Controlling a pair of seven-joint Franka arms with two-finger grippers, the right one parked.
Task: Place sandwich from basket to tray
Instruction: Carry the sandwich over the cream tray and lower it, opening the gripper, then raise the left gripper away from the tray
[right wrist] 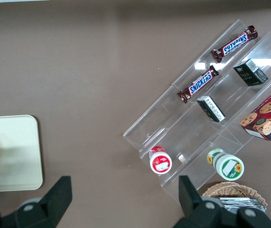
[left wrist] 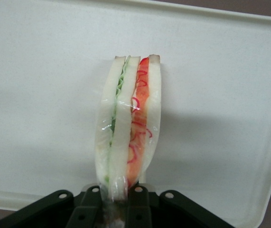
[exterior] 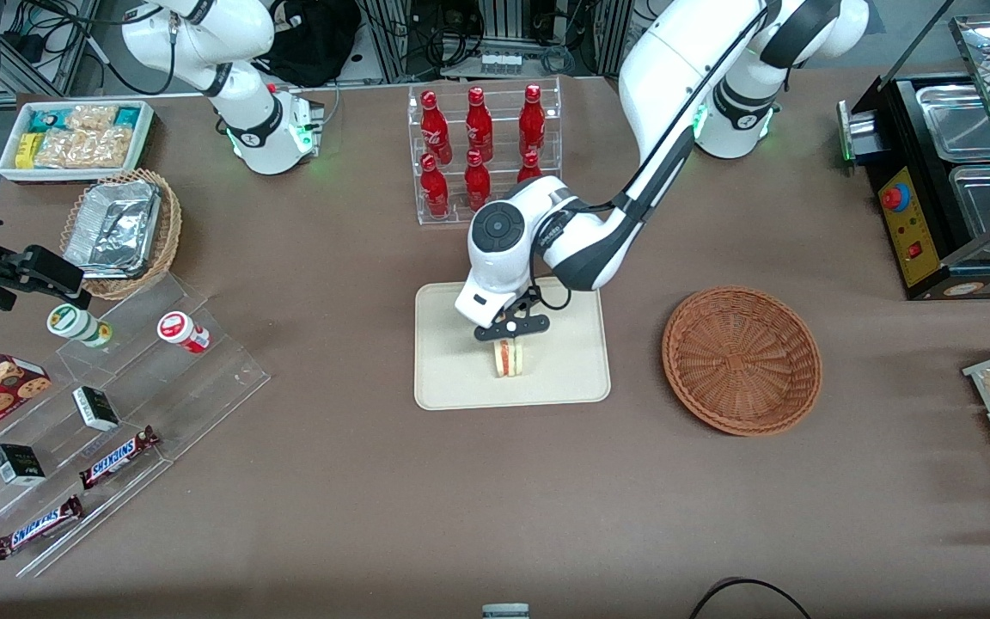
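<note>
Standing on the flat cream-beige rectangular tray (exterior: 564, 378), the triangular pale-bread sandwich (exterior: 509, 358) has left the round reddish-brown wicker basket (exterior: 742, 359); the black claw (exterior: 510, 341) grips it, so release and retreat seem all that remains

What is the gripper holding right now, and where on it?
The gripper over the tray holds the sandwich, pinched across its bread faces at one end.
</note>
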